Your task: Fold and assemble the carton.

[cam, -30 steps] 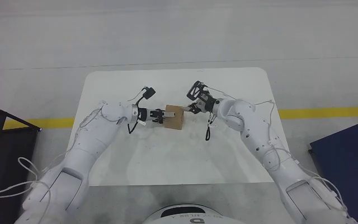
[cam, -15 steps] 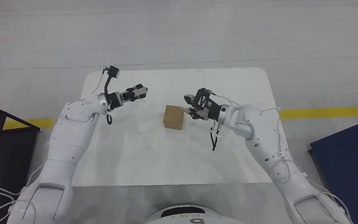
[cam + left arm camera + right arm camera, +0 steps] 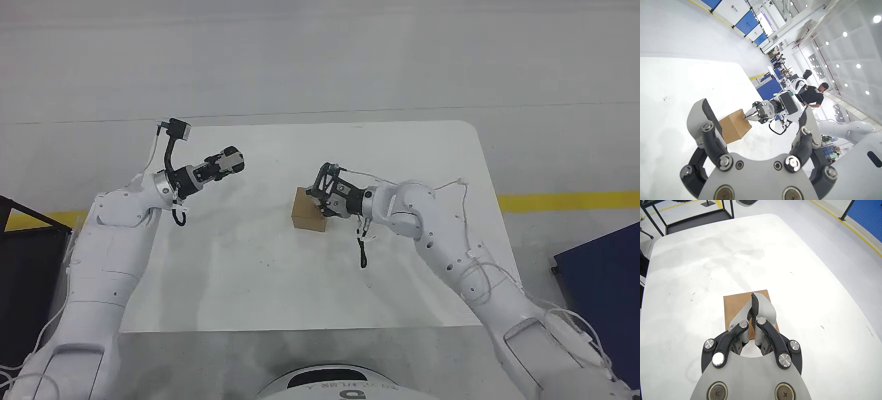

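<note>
Carton (image 3: 308, 210) stands on the tabletop (image 3: 420, 270), folded into a box. Right gripper (image 3: 753, 295) covers part of its top, fingers together, tips at the carton's upper edge; pinched cardboard not discernible. Left gripper (image 3: 236, 158) hangs well apart from the carton, fingers spread, empty.

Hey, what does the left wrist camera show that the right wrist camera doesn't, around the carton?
Left wrist view: the open left gripper, apart from the carton, and the carton's side walls, with the shut right gripper touching its upper edge. Right wrist view: the carton's flat top face from above, and a black rack beyond the table. Both: the carton, the right gripper, the white table.
</note>
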You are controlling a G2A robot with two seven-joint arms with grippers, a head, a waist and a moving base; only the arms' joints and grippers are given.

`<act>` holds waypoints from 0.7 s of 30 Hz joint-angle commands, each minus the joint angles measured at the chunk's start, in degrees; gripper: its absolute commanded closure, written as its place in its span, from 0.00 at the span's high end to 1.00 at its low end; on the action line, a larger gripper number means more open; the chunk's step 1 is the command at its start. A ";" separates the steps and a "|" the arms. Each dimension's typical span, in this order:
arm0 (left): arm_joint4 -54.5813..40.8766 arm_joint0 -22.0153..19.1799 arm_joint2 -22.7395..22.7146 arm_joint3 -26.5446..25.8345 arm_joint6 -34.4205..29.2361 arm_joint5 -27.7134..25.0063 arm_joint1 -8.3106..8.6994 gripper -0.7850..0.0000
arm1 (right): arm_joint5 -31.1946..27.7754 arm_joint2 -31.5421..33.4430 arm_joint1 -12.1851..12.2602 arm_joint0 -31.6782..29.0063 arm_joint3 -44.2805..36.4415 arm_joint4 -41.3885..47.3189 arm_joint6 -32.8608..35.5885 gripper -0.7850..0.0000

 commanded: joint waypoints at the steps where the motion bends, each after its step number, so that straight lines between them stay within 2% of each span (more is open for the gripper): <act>1: 0.00 0.00 0.00 0.00 0.00 0.00 0.00 1.00 | 0.07 -0.40 -0.20 0.41 0.53 0.30 0.56 0.00; 11: 0.00 0.00 0.00 0.00 0.00 0.00 0.00 1.00 | 0.64 1.15 0.35 -0.88 -3.07 -1.20 0.59 0.00; 17: 0.00 0.00 0.00 0.00 0.00 0.00 0.00 1.00 | 0.38 -0.05 0.06 -1.01 -2.13 -0.94 2.19 0.00; 21: 0.00 0.00 0.00 0.00 0.00 0.00 0.00 1.00 | 0.66 1.77 0.47 -1.74 -3.26 -0.50 0.26 0.00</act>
